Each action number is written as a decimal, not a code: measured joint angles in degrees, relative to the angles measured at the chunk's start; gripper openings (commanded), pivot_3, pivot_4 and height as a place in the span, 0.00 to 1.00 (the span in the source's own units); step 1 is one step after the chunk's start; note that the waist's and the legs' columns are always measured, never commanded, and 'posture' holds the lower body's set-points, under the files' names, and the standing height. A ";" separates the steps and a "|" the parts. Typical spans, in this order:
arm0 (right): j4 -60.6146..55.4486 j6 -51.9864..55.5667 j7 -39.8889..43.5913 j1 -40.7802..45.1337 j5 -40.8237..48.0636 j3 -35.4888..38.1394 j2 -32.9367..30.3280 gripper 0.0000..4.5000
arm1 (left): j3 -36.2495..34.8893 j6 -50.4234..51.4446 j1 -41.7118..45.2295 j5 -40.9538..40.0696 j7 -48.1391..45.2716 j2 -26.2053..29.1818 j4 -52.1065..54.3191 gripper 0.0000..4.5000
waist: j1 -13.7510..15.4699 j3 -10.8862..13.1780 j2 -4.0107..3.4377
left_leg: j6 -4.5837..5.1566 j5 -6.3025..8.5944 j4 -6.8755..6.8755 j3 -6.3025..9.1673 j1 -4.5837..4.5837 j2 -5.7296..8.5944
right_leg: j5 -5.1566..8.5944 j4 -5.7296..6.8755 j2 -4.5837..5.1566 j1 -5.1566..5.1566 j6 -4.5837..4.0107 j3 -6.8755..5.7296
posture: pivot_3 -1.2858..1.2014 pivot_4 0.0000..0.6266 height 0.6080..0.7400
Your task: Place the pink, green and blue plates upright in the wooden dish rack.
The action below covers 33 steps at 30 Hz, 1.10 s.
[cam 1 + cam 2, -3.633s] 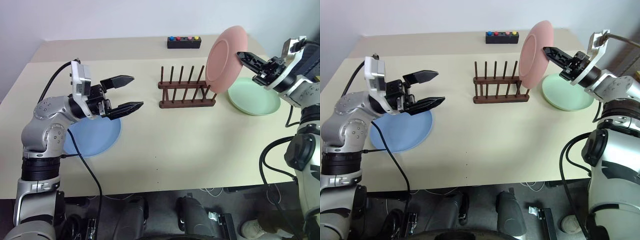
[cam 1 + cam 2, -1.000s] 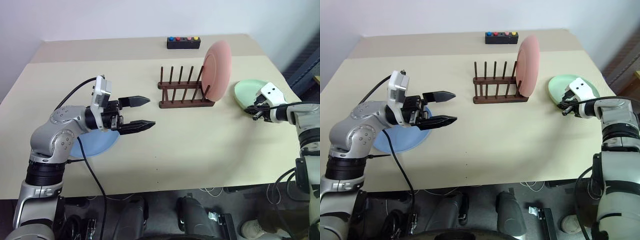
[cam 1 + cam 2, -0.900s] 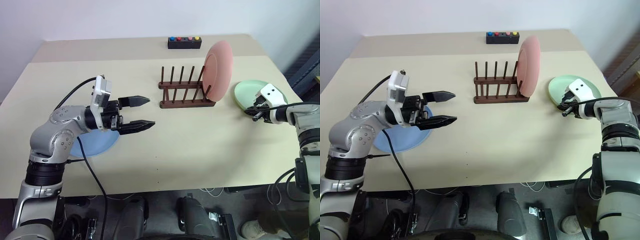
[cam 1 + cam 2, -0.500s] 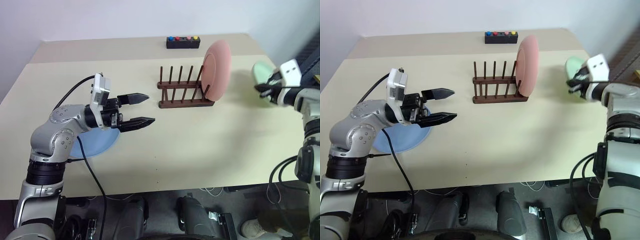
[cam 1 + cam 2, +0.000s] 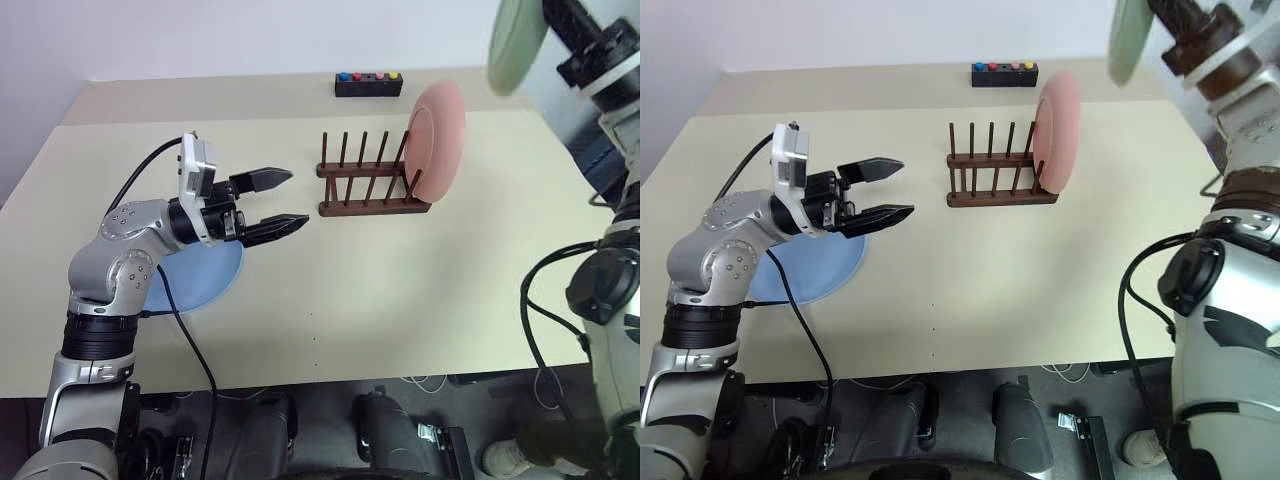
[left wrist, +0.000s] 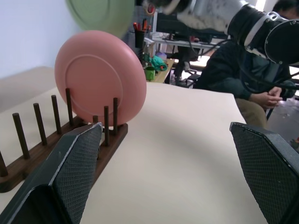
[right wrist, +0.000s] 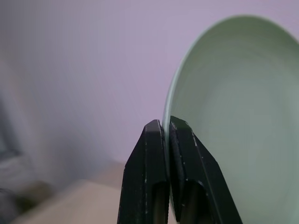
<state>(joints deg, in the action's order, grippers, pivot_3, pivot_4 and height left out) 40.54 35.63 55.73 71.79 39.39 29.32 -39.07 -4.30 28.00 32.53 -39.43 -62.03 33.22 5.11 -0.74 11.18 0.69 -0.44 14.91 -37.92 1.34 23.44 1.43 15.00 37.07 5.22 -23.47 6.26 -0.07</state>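
The pink plate (image 5: 437,140) stands upright at the right end of the wooden dish rack (image 5: 365,185), leaning between its pegs. High above the table's far right corner, the green plate (image 5: 515,45) hangs on edge, with my right gripper (image 7: 166,123) shut on its rim. The blue plate (image 5: 200,285) lies flat on the table at the left, partly under my left arm. My left gripper (image 5: 297,197) hovers open above the table left of the rack, pointing toward it, with nothing between its fingers.
A small black box with coloured buttons (image 5: 368,84) sits at the back of the table behind the rack. A seated person (image 6: 243,79) shows beyond the table's right side in the left wrist view. Bare tabletop lies in front of the rack.
My right gripper has lifted the green plate off the table at the right and swung it high up, turning it on edge. The left gripper has stayed almost still.
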 measured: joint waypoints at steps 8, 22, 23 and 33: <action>-13.17 16.15 -5.54 -1.43 14.32 2.88 3.99 0.01 | -1.32 0.00 -0.37 -0.03 0.13 0.05 0.02 1.00 | -0.01 -0.01 0.01 | 0.01 0.01 -0.03 0.00 0.00 0.02 | 0.00 0.01 0.05 0.01 0.00 0.00 | 0.52 0.24 1.00; -10.39 20.78 -7.50 -9.18 19.05 2.51 6.58 0.01 | -1.85 0.05 -0.98 -0.06 -0.30 0.47 0.05 1.00 | -0.06 -0.01 0.01 | 0.03 0.01 -0.02 -0.04 0.01 0.02 | 0.00 0.01 0.02 0.00 0.00 0.00 | 0.52 0.24 1.00; -10.12 20.67 -7.12 -9.39 18.97 2.29 6.66 0.01 | -1.85 0.07 -0.98 -0.06 -0.32 0.47 0.05 1.00 | -0.07 -0.01 0.01 | 0.03 0.01 -0.02 -0.04 0.01 0.02 | 0.00 0.01 0.02 0.00 0.00 0.00 | 0.52 0.24 1.00; -10.09 19.91 -5.81 -11.34 17.56 -1.07 9.27 0.01 | -1.87 0.22 -1.30 -0.09 -0.35 0.57 0.65 1.00 | -0.13 -0.01 0.01 | 0.03 0.01 -0.02 -0.03 0.01 0.01 | 0.00 0.01 0.00 -0.01 0.00 0.00 | 0.52 0.24 1.00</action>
<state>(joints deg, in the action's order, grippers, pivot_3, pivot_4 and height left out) 30.45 55.54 49.92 60.45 56.94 28.25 -29.80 -6.17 28.23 31.23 -39.52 -62.39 33.80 5.76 -0.87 11.17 0.70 -0.42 14.92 -37.94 1.31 23.45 1.43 15.00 37.08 5.22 -23.48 6.26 -0.07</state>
